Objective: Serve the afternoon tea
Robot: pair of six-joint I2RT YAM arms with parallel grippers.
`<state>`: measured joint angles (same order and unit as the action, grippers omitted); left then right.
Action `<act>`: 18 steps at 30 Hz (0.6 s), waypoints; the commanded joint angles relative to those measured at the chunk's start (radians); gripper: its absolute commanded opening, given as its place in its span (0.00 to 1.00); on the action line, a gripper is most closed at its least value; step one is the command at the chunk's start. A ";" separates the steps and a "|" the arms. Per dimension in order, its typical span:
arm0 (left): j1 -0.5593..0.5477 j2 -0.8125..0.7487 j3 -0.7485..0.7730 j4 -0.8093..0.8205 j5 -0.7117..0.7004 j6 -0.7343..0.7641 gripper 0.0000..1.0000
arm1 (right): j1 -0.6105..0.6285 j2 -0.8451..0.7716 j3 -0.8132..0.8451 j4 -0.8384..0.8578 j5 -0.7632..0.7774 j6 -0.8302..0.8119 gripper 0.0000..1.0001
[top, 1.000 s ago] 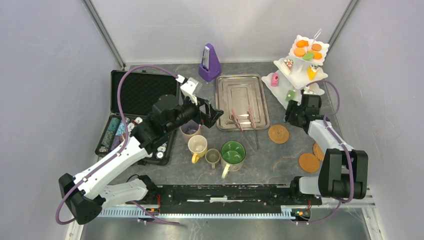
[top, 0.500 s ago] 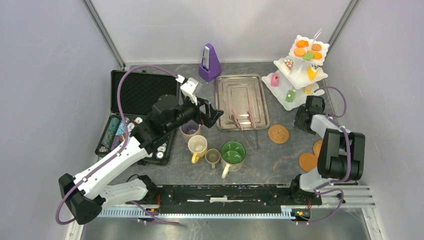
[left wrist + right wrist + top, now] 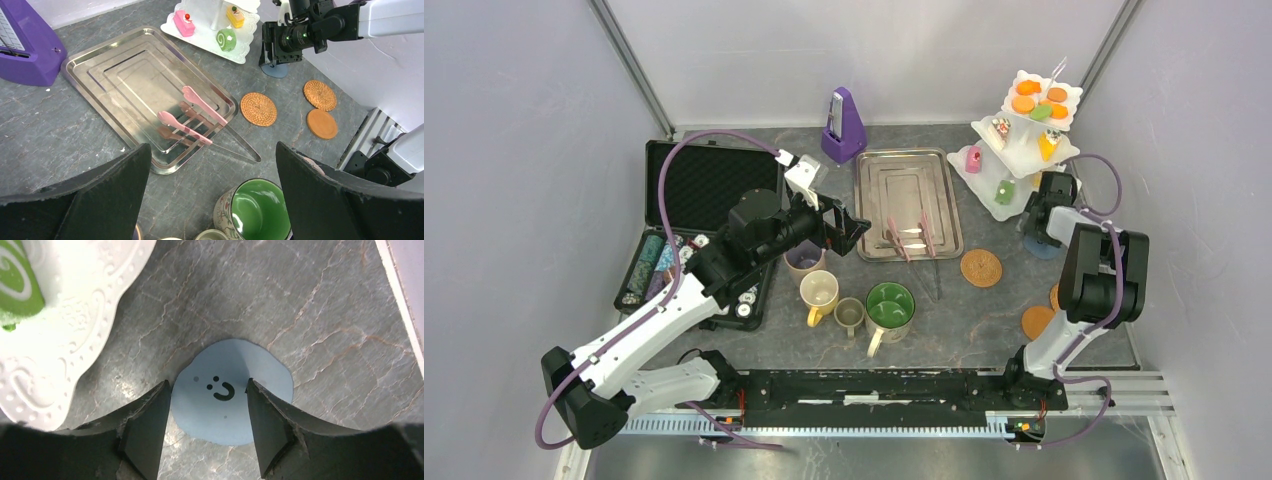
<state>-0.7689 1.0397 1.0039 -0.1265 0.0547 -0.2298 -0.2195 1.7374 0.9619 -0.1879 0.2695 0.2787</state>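
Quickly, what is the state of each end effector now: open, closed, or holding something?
Left end effector: open, holding nothing.
Right end effector: open, above the blue disc, holding nothing.

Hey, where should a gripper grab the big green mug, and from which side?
On the green mug, probably the right rim, from above: it stands upright and open, the olive mug crowds its left, and its handle juts from the near side.

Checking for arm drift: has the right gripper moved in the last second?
Yes. The right gripper shifted rightward, away from the woven coaster.
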 commanded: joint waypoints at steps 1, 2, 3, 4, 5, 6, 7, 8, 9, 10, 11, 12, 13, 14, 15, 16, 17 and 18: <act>0.005 -0.003 0.044 0.016 -0.007 0.035 1.00 | -0.012 0.034 0.055 0.040 0.040 -0.033 0.63; 0.006 -0.003 0.044 0.016 -0.008 0.035 1.00 | -0.013 0.036 0.068 0.034 0.027 -0.041 0.64; 0.005 -0.002 0.044 0.016 -0.007 0.035 1.00 | -0.013 0.034 0.074 0.032 0.013 -0.048 0.64; 0.005 0.000 0.044 0.016 -0.007 0.035 1.00 | -0.013 0.019 0.073 0.029 -0.003 -0.048 0.64; 0.006 0.000 0.044 0.015 -0.007 0.036 1.00 | -0.011 0.002 0.067 0.032 -0.017 -0.050 0.65; 0.005 0.001 0.044 0.014 -0.008 0.036 1.00 | -0.009 -0.024 0.062 0.031 -0.028 -0.051 0.66; 0.005 0.001 0.044 0.014 -0.007 0.035 1.00 | -0.008 -0.045 0.057 0.024 -0.036 -0.050 0.67; 0.005 0.001 0.044 0.014 -0.005 0.035 1.00 | -0.008 -0.077 0.053 0.011 -0.044 -0.051 0.68; 0.005 0.002 0.045 0.015 -0.002 0.035 1.00 | -0.008 -0.107 0.046 -0.012 -0.043 -0.048 0.69; 0.005 0.001 0.045 0.015 0.002 0.035 1.00 | -0.009 -0.134 0.035 -0.032 -0.037 -0.043 0.72; 0.005 0.002 0.045 0.016 0.002 0.035 1.00 | -0.009 -0.169 0.011 -0.049 -0.030 -0.040 0.73; 0.007 0.001 0.045 0.015 0.003 0.035 1.00 | -0.009 -0.203 -0.032 -0.047 -0.033 -0.030 0.75; 0.006 0.002 0.045 0.015 0.002 0.034 1.00 | -0.011 -0.244 -0.081 -0.027 -0.058 -0.024 0.75; 0.006 0.001 0.045 0.015 0.003 0.034 1.00 | -0.013 -0.282 -0.135 -0.012 -0.079 -0.015 0.75; 0.006 0.000 0.045 0.015 0.003 0.033 1.00 | -0.012 -0.305 -0.176 -0.005 -0.089 -0.002 0.73; 0.006 0.000 0.045 0.016 0.006 0.031 1.00 | -0.012 -0.327 -0.221 0.008 -0.102 0.005 0.71; 0.006 0.000 0.045 0.018 0.008 0.030 1.00 | -0.012 -0.339 -0.251 0.018 -0.110 0.011 0.69; 0.006 0.000 0.045 0.018 0.011 0.028 1.00 | -0.012 -0.349 -0.280 0.031 -0.113 0.016 0.67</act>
<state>-0.7689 1.0405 1.0054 -0.1291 0.0551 -0.2298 -0.2291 1.4181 0.7921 -0.1810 0.2031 0.2577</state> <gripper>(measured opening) 0.996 0.697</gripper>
